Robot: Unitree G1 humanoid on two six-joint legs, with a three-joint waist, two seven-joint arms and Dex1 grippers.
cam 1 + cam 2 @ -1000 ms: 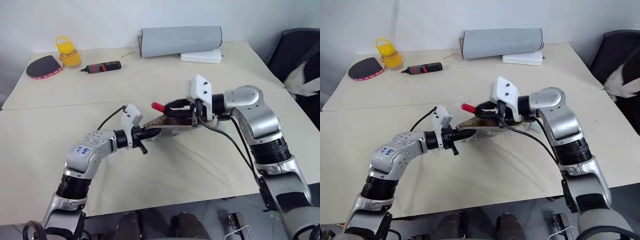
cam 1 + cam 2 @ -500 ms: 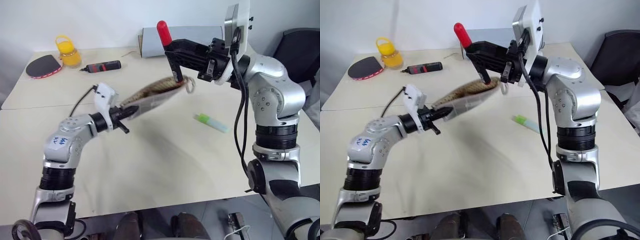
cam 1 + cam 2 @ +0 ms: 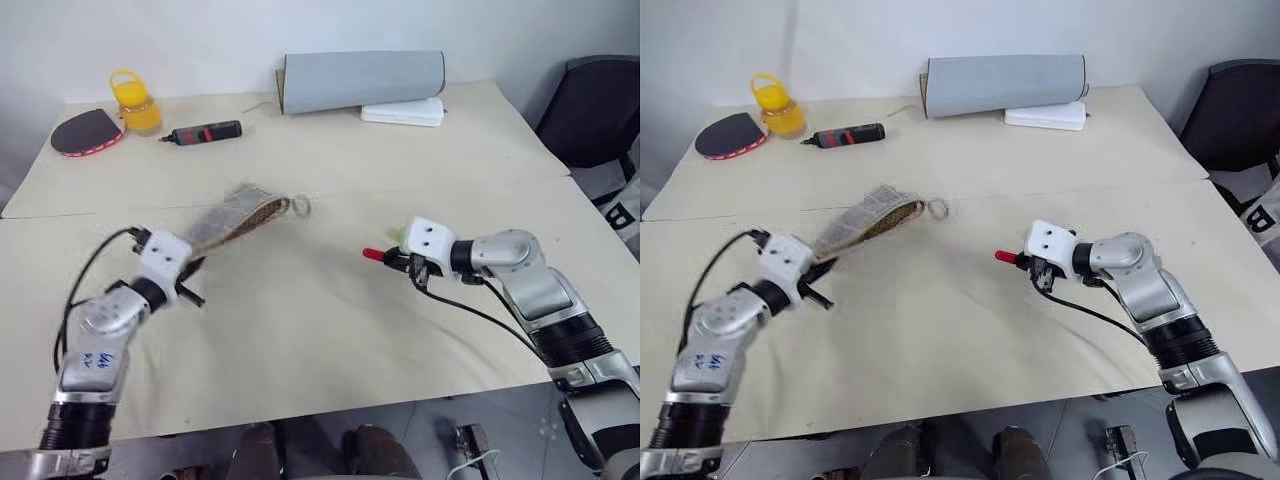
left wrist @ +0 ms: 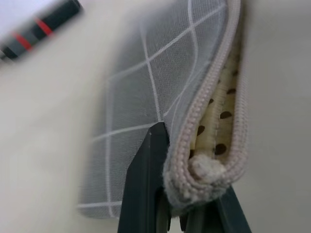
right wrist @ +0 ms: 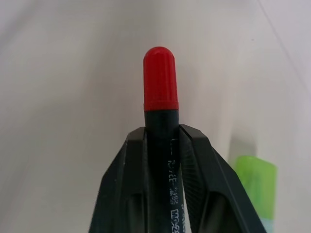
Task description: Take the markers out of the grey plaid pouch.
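The grey plaid pouch point(image 3: 238, 218) hangs slanted over the table's left half, its ring loop point(image 3: 298, 207) at the far end. My left gripper point(image 3: 192, 264) is shut on its near corner. In the left wrist view, the black fingers point(image 4: 146, 184) pinch the zip edge beside the open mouth with its dotted tan lining point(image 4: 218, 126). My right gripper point(image 3: 402, 262) is low over the table on the right, shut on a dark marker with a red end point(image 3: 372, 254), whose red cap point(image 5: 160, 82) sticks out past the fingers. A pale green marker point(image 5: 255, 179) lies on the table just beside it.
Along the far edge are a yellow container point(image 3: 135, 102), a red-rimmed paddle point(image 3: 88, 130), a black-and-red pen-like tool point(image 3: 205, 132), a rolled grey mat point(image 3: 360, 80) and a white box point(image 3: 402, 110). A dark chair point(image 3: 600, 110) stands at the right.
My right gripper has come down from high above the table to low on the right, still holding the red-ended marker. My left gripper has swung left with the pouch.
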